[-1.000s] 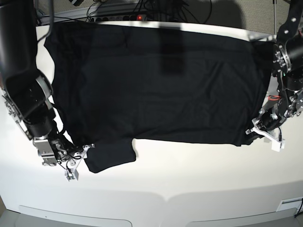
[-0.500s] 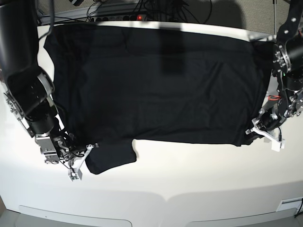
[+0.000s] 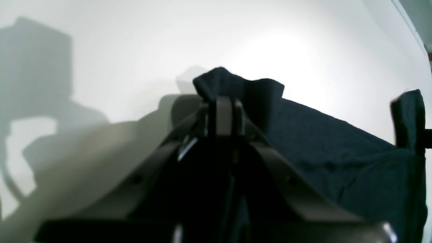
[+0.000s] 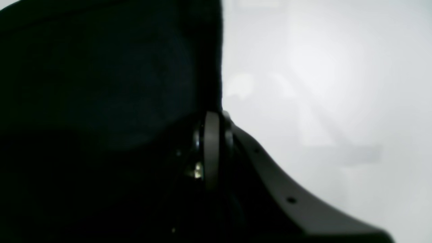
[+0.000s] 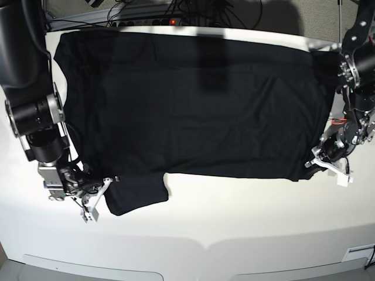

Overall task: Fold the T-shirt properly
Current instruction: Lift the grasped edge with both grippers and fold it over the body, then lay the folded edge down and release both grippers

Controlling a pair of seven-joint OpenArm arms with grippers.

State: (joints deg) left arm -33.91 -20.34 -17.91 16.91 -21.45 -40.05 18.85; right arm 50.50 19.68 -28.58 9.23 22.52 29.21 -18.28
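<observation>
The black T-shirt (image 5: 199, 99) lies spread flat, plain side up, across the white table (image 5: 234, 228). One short sleeve (image 5: 137, 193) sticks out toward the front. On the base view's right, my left gripper (image 5: 316, 163) is shut on the shirt's near hem corner. The left wrist view shows that corner bunched above the closed left gripper (image 3: 221, 101), with the T-shirt (image 3: 337, 162) trailing to the right. My right gripper (image 5: 107, 181) sits at the sleeve's left edge. In the right wrist view the right gripper (image 4: 212, 116) is shut at the edge of the T-shirt (image 4: 101, 67).
A power strip with a red light (image 5: 173, 21) and cables lies behind the table's back edge. Both arms stand at the table's sides. Bare white tabletop runs in front of the shirt down to the front edge.
My right gripper has gone from open to shut at the sleeve edge, and its arm has shifted slightly. The left arm and the shirt have stayed still.
</observation>
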